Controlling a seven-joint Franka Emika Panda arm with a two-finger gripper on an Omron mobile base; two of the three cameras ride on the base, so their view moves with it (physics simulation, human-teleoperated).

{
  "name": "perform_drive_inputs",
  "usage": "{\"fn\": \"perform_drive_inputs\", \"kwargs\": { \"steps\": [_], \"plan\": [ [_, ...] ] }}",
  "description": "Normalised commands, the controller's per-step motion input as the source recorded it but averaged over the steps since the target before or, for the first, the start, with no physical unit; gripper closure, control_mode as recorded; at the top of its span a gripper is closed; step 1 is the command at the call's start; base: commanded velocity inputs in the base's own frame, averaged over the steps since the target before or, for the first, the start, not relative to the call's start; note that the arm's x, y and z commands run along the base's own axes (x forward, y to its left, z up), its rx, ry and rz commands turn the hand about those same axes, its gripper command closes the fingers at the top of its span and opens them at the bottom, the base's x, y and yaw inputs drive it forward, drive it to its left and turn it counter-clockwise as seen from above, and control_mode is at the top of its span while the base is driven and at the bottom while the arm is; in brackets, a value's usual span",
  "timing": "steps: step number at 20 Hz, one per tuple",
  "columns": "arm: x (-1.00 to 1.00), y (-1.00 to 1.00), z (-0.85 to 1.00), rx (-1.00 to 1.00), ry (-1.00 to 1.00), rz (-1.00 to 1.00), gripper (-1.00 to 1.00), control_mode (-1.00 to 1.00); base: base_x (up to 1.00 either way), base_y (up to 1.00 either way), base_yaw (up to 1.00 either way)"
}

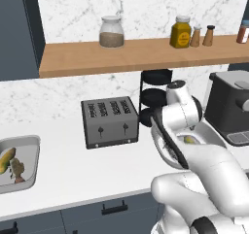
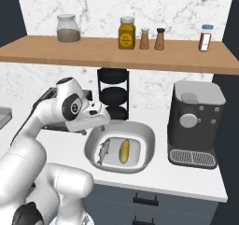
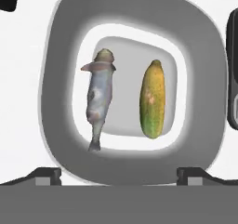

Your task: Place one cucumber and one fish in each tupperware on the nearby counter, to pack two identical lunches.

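The gripper hangs just above the wide basin-like tupperware on the white worktop, with its two dark fingertips standing wide apart and nothing between them. Inside this tray a fish and a cucumber lie side by side, apart from each other, both flat on the bottom. The fish looks thin, light and probably slippery, and I think it bends a little; the best place to take it would be across the thick middle of the body, not at the fanned tail. The cucumber seems stiff and smooth, round in section, so it may roll between the fingertips; a hold across its middle, with the jaws square to its length, should be the safest. Further to the left along the worktop, past the dark toaster, a second tupperware stands at the edge of the left base view, and it also carries a cucumber with a fish touching or almost touching it. So both lunches appear to be packed. Behind the basin is the black round rack, beside it a coffee machine, and above them the wooden shelf with jars.
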Motion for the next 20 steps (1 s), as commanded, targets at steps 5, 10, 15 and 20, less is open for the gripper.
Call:
{"fn": "perform_drive_inputs", "kwargs": {
  "steps": [5,10,15,20],
  "plan": [
    [-0.75,1.0,0.37,0.0,-0.12,-0.02,-1.0,-1.0,0.0,0.0,0.0],
    [-0.06,1.0,0.66,-0.01,-0.3,0.0,-1.0,-1.0,0.0,0.0,0.0],
    [-0.02,0.59,0.01,-0.07,0.0,-0.02,-1.0,-1.0,0.0,0.0,0.0],
    [0.0,0.0,0.0,0.0,0.0,0.0,-1.0,-1.0,0.0,0.0,0.0]
  ]
}}
